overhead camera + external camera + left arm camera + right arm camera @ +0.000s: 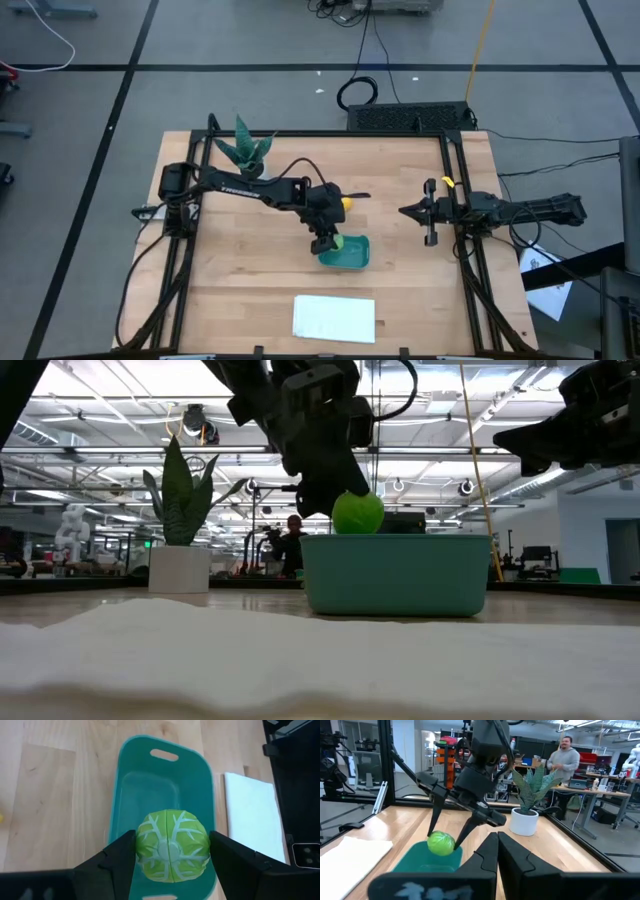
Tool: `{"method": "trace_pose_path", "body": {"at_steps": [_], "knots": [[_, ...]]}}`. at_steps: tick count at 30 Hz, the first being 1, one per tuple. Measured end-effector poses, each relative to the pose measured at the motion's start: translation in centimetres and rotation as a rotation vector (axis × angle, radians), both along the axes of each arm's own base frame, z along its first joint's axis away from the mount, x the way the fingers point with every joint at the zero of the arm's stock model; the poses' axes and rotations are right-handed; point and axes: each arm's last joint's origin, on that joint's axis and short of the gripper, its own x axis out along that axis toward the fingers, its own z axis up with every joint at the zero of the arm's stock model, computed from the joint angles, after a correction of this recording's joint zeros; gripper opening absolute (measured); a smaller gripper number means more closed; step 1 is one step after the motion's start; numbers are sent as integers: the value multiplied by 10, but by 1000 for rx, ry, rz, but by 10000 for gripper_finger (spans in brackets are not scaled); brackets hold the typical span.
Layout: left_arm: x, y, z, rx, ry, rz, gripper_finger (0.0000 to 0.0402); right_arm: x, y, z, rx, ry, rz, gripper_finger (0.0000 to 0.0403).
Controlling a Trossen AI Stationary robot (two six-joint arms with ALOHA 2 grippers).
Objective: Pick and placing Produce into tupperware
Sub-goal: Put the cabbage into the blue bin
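Left hand (172,851) clamped on the green ball (172,845), one finger on each side, hanging just above the teal tub (127,785) near the tabletop (240,290) middle. Yellow piece (346,204) just beyond the arm, outside the tub. White sheet (334,317) near the front edge. Right hand (412,211) waiting well apart at the right, fingers pressed together, empty.

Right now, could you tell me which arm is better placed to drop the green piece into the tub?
Left: the left gripper already holds the light green produce directly over the tupperware; the right gripper waits aside.
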Motion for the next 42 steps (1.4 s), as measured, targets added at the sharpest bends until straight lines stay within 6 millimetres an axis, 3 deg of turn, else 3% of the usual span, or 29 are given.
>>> {"method": "trace_pose_path", "body": {"at_steps": [14, 24, 35, 42], "knots": [[11, -1, 25, 44, -65, 31, 225, 0, 0, 1, 1, -7, 0, 0], [17, -5, -17, 65, 91, 6, 225, 0, 0, -1, -2, 8, 0, 0], [23, -8, -4, 107, 46, -54, 225, 1, 0, -1, -1, 13, 0, 0], [17, -17, 5, 179, 111, -171, 225, 1, 0, -2, -3, 19, 3, 0]]}}
